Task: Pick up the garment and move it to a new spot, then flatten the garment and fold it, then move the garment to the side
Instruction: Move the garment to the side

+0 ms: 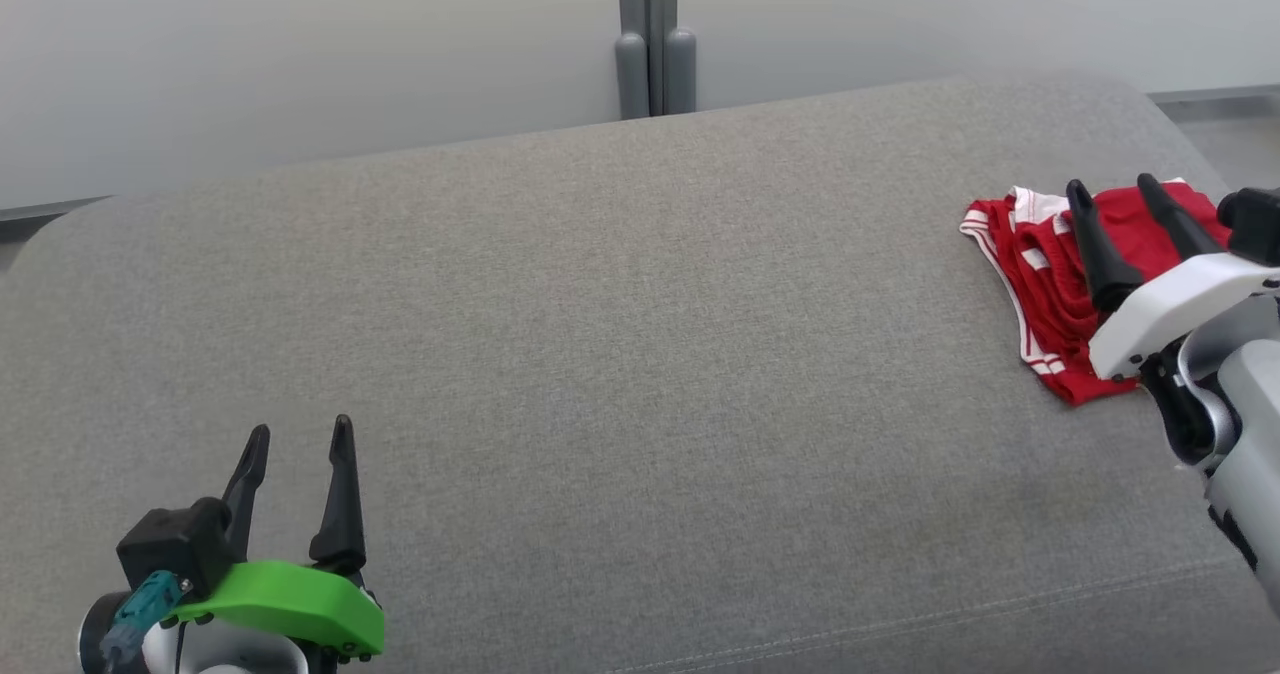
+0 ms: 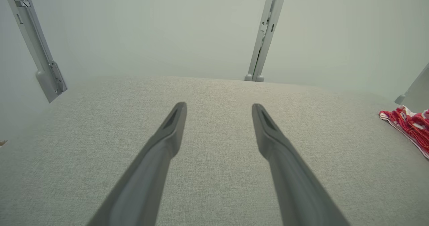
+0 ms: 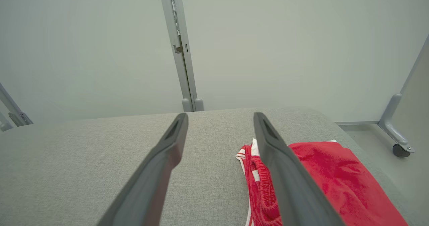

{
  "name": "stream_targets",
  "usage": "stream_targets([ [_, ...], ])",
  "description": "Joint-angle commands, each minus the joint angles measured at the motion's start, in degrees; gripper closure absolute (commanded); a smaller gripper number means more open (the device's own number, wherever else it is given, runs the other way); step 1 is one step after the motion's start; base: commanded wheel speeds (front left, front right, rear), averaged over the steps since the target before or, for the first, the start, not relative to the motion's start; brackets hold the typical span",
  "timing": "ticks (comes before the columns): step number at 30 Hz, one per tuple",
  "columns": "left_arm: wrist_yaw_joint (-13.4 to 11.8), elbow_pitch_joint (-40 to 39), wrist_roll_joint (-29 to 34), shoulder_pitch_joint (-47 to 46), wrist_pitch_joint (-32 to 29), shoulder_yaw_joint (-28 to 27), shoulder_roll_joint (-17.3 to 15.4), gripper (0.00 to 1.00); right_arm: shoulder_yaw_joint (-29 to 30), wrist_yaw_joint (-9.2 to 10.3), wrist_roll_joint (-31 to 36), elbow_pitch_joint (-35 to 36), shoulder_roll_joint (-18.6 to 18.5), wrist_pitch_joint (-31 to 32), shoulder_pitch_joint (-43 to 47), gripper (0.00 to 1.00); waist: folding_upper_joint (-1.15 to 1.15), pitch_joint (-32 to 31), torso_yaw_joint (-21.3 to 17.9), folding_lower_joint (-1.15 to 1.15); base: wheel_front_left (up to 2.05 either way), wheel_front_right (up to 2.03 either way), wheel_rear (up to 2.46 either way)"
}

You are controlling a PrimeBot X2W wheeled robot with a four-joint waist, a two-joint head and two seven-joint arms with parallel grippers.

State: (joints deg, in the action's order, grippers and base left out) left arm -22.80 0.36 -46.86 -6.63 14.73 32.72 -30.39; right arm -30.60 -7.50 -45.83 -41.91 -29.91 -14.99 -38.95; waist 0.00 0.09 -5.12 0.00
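We are holding our right gripper (image 1: pixel 1112 186) with its fingers spread wide and empty over the red-and-white shorts (image 1: pixel 1045 289), which are lying folded near the far right edge of the grey fabric cushion (image 1: pixel 600 354). Well apart, at the near left, our left gripper (image 1: pixel 301 428) is hovering above bare cushion, its fingers likewise spread and gripping nothing. Behind the cushion a grey partition post (image 1: pixel 655 34) is standing between pale panels.

garment (image 1: pixel 1050 284) on cushion's (image 1: pixel 600 354) right side
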Motion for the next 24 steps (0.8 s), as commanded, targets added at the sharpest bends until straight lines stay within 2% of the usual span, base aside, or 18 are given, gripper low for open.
stream_targets([
  [1, -0.5, -0.1, -0.4, 1.5, 0.4, -1.0, 0.1, 0.00, 3.2, 0.03, 2.5, 2.1, 1.5, -0.1, 3.3, 0.00, 0.00, -2.4, 2.5, 0.00, 0.00, 0.00, 0.00],
  [6, -0.4, -0.4, -0.2, 3.4, 0.5, -2.4, 0.4, 0.00, 9.6, 0.03, 8.8, 6.9, 5.4, -0.1, 9.7, 0.00, 0.00, -2.9, 3.1, 0.00, 0.00, 0.00, 0.00],
  [15, 0.5, 0.2, 0.1, 6.4, 0.5, -4.3, 1.4, 0.00, 20.4, 0.03, 20.0, 18.6, 17.1, 2.8, 22.9, 0.00, 0.00, -3.8, 3.6, 0.00, 0.00, 0.00, 0.00],
  [19, 1.0, 0.7, 0.5, 6.8, 0.5, -4.2, 1.8, 0.00, 22.9, 0.03, 24.7, 24.8, 21.7, 5.6, 27.9, 0.00, 0.00, -4.1, 3.6, 0.00, 0.00, 0.00, 0.00],
  [24, 1.1, 1.1, 0.8, 7.6, 0.5, -3.9, 2.1, 0.00, 24.0, 0.02, 28.3, 31.0, 25.2, 8.8, 32.8, 0.00, 0.00, -4.4, 3.5, 0.00, 0.00, 0.00, 0.00],
])
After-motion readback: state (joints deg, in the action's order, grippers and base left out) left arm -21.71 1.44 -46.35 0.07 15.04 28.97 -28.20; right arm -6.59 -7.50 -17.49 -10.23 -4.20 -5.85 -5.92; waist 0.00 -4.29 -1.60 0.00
